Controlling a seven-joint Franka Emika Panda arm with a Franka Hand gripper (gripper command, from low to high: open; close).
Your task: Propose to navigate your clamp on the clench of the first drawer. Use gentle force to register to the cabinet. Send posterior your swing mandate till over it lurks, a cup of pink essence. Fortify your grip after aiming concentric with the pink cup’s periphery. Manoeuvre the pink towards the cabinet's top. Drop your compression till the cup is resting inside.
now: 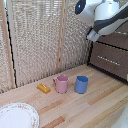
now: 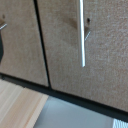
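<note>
My arm hangs high at the exterior view's right, bent down toward the cabinet. My clamp hovers beside the first drawer; its fingers are apart.

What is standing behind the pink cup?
Behind the pink cup stands a woven screen; the blue mug is beside it. What lies behind the screen cannot be seen.

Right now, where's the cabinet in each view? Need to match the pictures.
Exterior view: the cabinet stands at the exterior view's right edge, partly behind the arm.
Wrist view: the cabinet fills most of the picture, close up, with a silver bar handle on one front.
Shared landmark: the light wooden tabletop, next to the cabinet.
</note>
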